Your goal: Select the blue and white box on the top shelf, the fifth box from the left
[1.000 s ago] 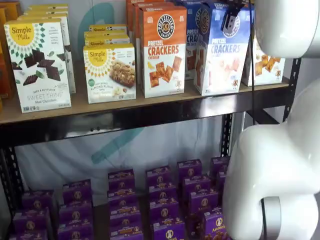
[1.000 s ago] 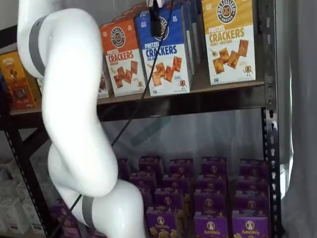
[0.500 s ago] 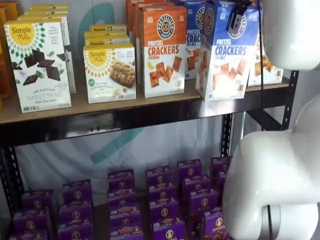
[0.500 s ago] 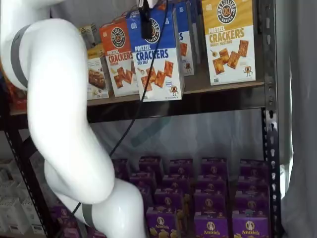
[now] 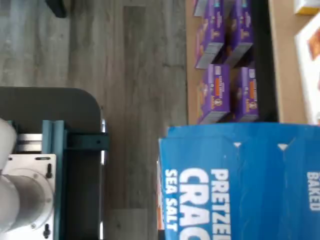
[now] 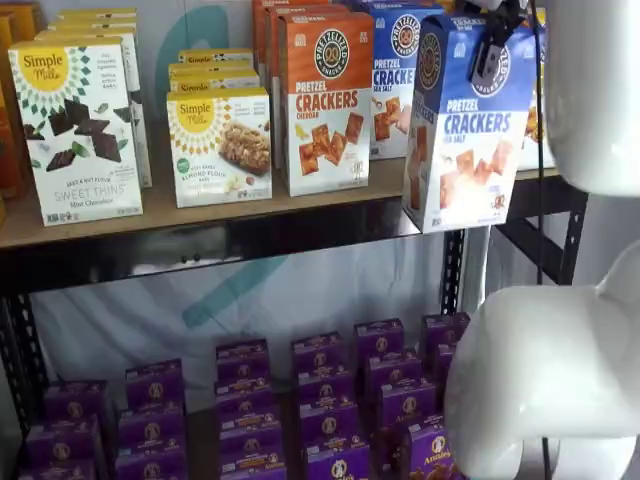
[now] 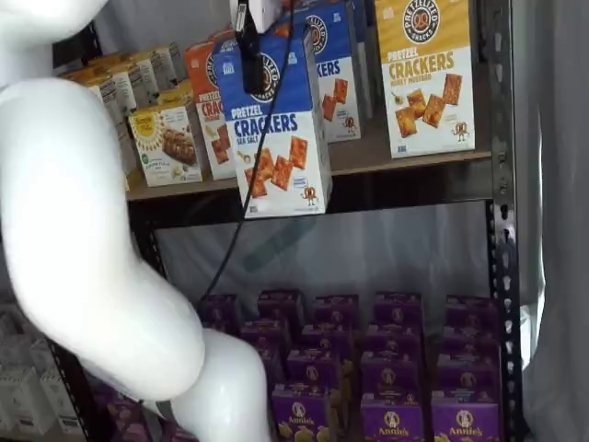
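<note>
Item: blue and white box (image 6: 468, 125), pretzel crackers, sea salt. Tall cardboard, blue upper part, white lower half with crackers pictured. Location: hanging in the air in front of the top shelf (image 6: 200, 215), its bottom edge level with the shelf's front rail in both shelf views, touching nothing but my claw. The wrist view shows its blue top panel (image 5: 240, 180) close under the camera.

Holder: my claw (image 7: 247, 51), black fingers clamped on the box at its top edge, a cable trailing down beside it.

Handling, as I judge it: light for its size, stiff at edges and corners, soft across the broad faces, which would dent under a hard squeeze. Held only at the top, it may swing. The smooth printed card could slip; the top corners, where the folds stiffen it, are the best place to pinch.

Neighbours on the shelf: an identical blue box (image 6: 395, 75) behind, an orange cheddar box (image 6: 325, 100) beside that, a yellow-topped box (image 7: 428, 74) on the other side. Below: purple boxes (image 6: 325, 400) in rows.
</note>
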Robot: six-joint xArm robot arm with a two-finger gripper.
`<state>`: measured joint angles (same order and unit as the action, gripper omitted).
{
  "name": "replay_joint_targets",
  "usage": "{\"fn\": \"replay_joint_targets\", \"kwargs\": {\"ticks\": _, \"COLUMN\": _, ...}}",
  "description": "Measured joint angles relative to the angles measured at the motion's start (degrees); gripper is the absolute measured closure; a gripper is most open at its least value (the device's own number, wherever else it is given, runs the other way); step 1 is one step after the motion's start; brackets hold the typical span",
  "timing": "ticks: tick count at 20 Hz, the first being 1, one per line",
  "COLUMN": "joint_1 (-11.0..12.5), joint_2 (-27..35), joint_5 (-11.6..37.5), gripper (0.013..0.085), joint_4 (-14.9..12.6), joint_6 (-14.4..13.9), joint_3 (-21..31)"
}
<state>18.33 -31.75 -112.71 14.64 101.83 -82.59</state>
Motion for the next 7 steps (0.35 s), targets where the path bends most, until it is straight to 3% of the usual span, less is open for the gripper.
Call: {"fn": "replay_joint_targets", "kwargs": {"ticks": 7, "joint_1": 1.6, "joint_2": -6.0, "joint_5": -1.9, "gripper": 0.0450, "joint_4": -0.1, "joint_6": 1.5, "joint_3": 6.2}}
